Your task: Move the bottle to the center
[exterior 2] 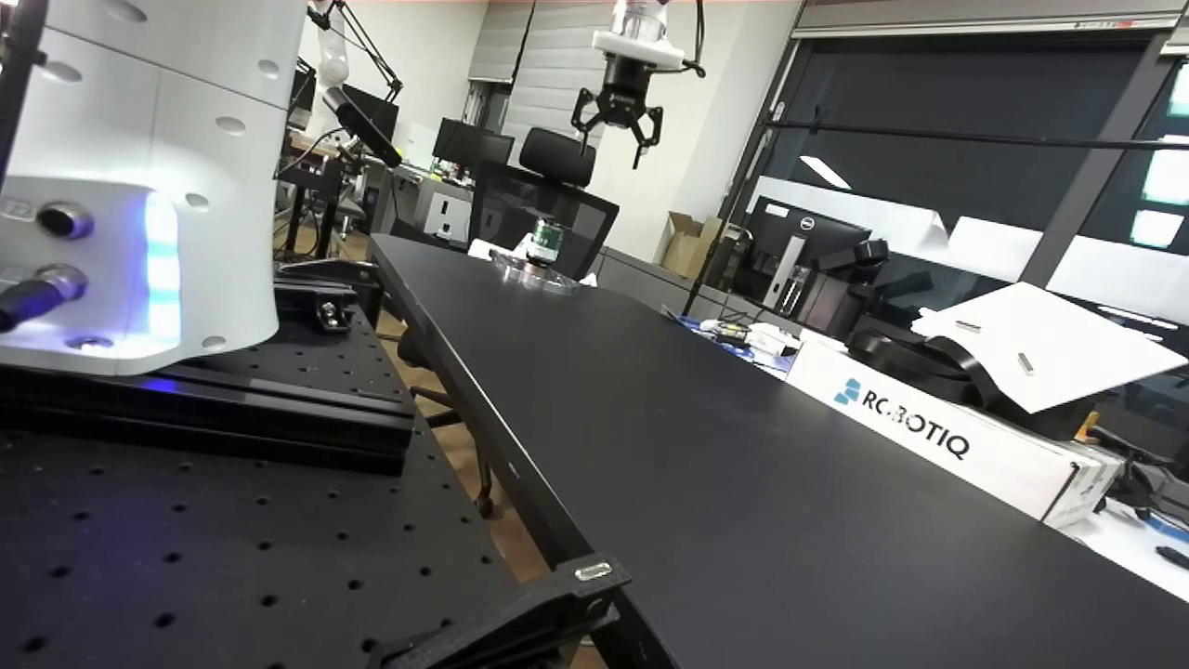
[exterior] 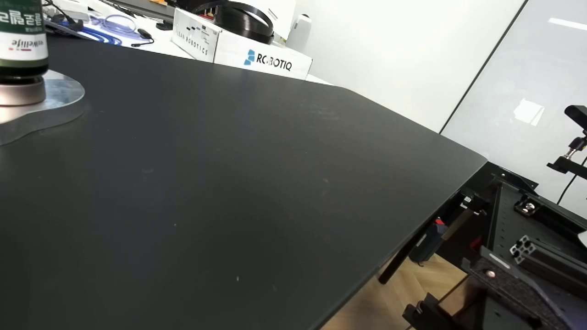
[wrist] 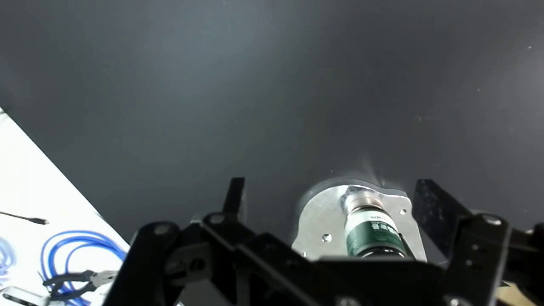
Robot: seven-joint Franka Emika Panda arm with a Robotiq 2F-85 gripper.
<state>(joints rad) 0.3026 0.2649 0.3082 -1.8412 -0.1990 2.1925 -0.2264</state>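
Observation:
The bottle (exterior 2: 546, 240) has a green label with a white band. It stands upside down, cap end down, on a flat silver plate (exterior 2: 557, 282) at the far end of the black tabletop (exterior 2: 650, 400). In an exterior view the bottle (exterior: 23, 46) is cut off by the left edge. My gripper (exterior 2: 611, 156) is open and empty, high above the table near that far end. In the wrist view the bottle (wrist: 374, 231) and plate (wrist: 316, 221) show low between the open fingers (wrist: 331, 182), well below them; the gripper body hides the bottle's upper end.
A long white Robotiq box (exterior: 261, 62) stands beyond the table edge, with a black strap on it. Blue cables (wrist: 80, 242) and pliers (wrist: 80, 280) lie on a white surface beside the table. An office chair (exterior 2: 548, 195) is behind the far end.

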